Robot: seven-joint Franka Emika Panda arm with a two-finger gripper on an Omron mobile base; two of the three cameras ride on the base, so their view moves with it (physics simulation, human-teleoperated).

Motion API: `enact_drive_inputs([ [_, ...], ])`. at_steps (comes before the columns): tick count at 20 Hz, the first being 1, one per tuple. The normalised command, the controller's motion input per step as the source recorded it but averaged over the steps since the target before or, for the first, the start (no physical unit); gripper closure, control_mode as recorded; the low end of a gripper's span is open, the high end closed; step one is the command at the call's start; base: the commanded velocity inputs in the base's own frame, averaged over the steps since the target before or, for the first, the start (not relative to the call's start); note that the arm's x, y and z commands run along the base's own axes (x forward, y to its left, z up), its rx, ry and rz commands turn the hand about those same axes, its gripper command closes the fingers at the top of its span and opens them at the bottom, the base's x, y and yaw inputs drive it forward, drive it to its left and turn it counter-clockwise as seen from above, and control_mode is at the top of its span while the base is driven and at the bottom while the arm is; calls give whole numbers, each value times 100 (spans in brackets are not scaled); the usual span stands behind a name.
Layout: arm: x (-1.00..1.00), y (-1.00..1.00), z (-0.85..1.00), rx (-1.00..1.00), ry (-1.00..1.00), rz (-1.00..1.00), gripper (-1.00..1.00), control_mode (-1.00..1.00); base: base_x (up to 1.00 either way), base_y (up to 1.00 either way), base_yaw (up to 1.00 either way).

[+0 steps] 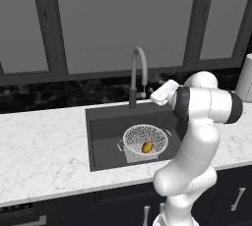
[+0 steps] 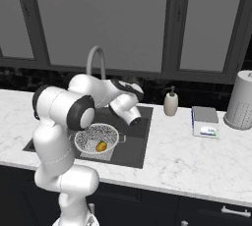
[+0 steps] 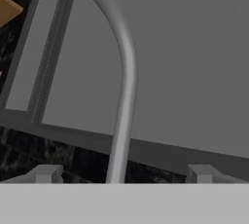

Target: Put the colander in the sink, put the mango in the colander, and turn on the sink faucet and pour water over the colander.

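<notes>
Dark windows back the table; below the tool [image 3: 124, 174], the colander [image 1: 145, 140] sits in the sink [image 1: 106, 127] with the mango [image 1: 147, 147] inside. Both placements look done. Tool spread wide and empty, close before the faucet [image 3: 124, 79]; no water runs yet.

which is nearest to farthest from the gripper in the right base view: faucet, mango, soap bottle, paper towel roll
Measured from the gripper, jaws open, up by the tap:
1. faucet, just left of it, behind the sink.
2. soap bottle, to its right on the counter.
3. mango, below it in the colander; close to the bottle's rank.
4. paper towel roll, far right.
</notes>
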Motion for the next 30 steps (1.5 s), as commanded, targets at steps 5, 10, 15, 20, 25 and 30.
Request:
enact_drive_inputs([
  [5,28,0,-2,0,0,6,-100,-100,0,0,0],
  [10,15,3,-16,0,0,1,-100,-100,0,0,0],
  [15,13,17,-13,0,0,0,-100,-100,0,0,0],
  [20,19,17,-9,0,0,0,-100,-100,0,0,0],
  [25,17,5,-3,0,0,0,-100,-100,0,0,0],
  [30,13,0,-11,1,0,0,-100,-100,0,0,0],
])
